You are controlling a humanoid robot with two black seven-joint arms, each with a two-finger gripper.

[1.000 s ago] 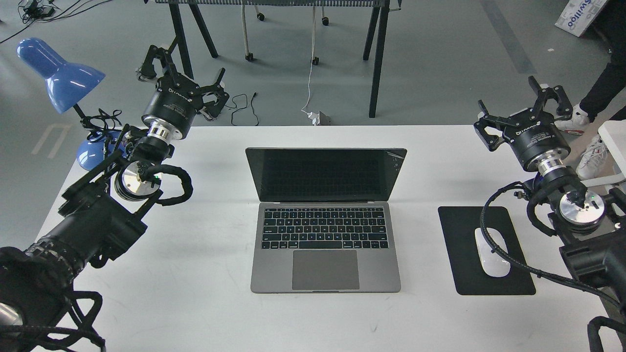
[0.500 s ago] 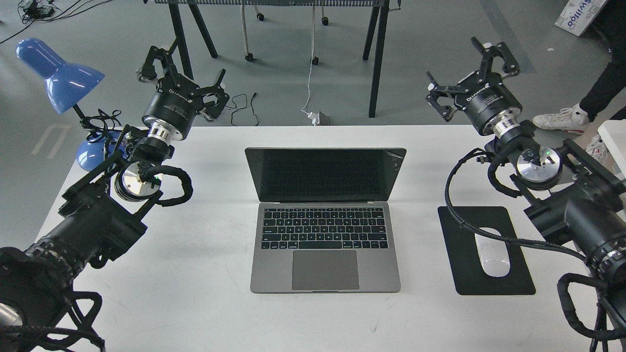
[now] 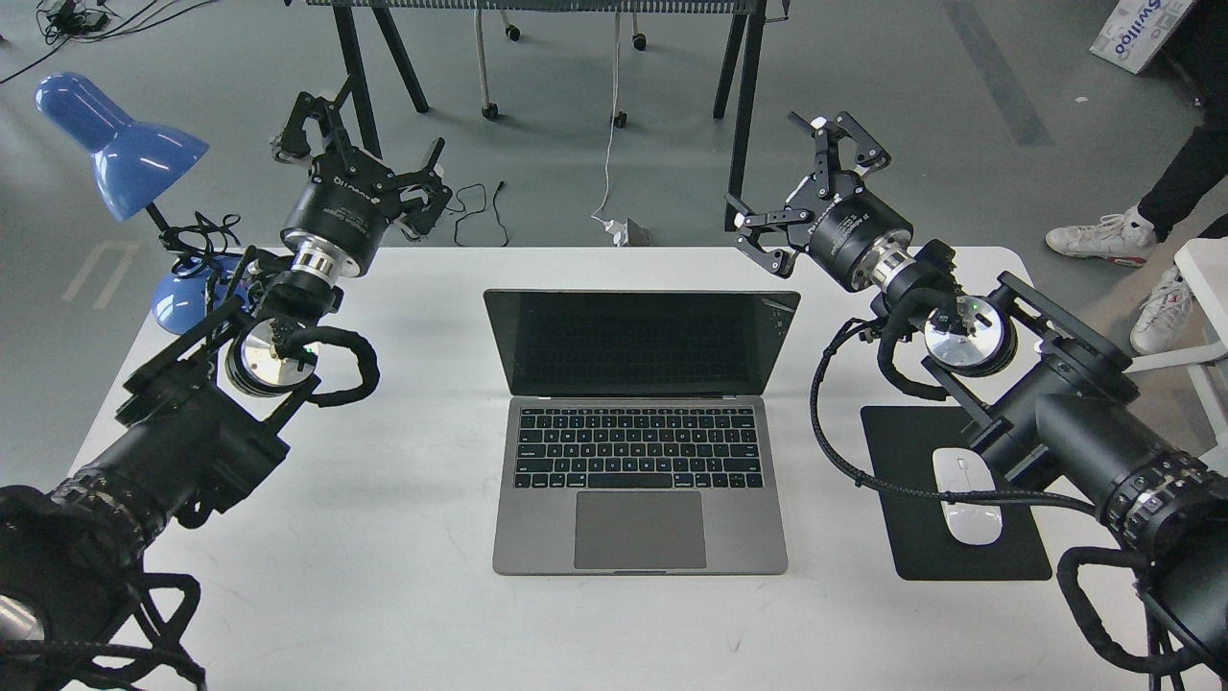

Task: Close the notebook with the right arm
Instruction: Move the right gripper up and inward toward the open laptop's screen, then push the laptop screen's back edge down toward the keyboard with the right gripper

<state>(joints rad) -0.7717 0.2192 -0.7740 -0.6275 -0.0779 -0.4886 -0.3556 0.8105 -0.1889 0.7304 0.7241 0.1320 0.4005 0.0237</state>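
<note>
The notebook (image 3: 640, 432) is a space-grey laptop standing open in the middle of the white table (image 3: 422, 595), its black screen upright and facing me. My right gripper (image 3: 782, 182) is open and empty. It hovers above the table's far edge, just right of and behind the screen's top right corner, without touching it. My left gripper (image 3: 360, 154) is open and empty. It is raised at the far left, near the blue lamp and well away from the notebook.
A blue desk lamp (image 3: 120, 154) stands at the table's far left corner. A black mouse pad (image 3: 969, 566) with a white mouse (image 3: 967, 494) lies right of the notebook, under my right arm. Black table legs (image 3: 739, 115) and a person's legs (image 3: 1170, 182) stand beyond the table.
My right arm has swung left and forward, from the table's right edge to just beside the screen's top right corner. The left arm and the notebook have not moved.
</note>
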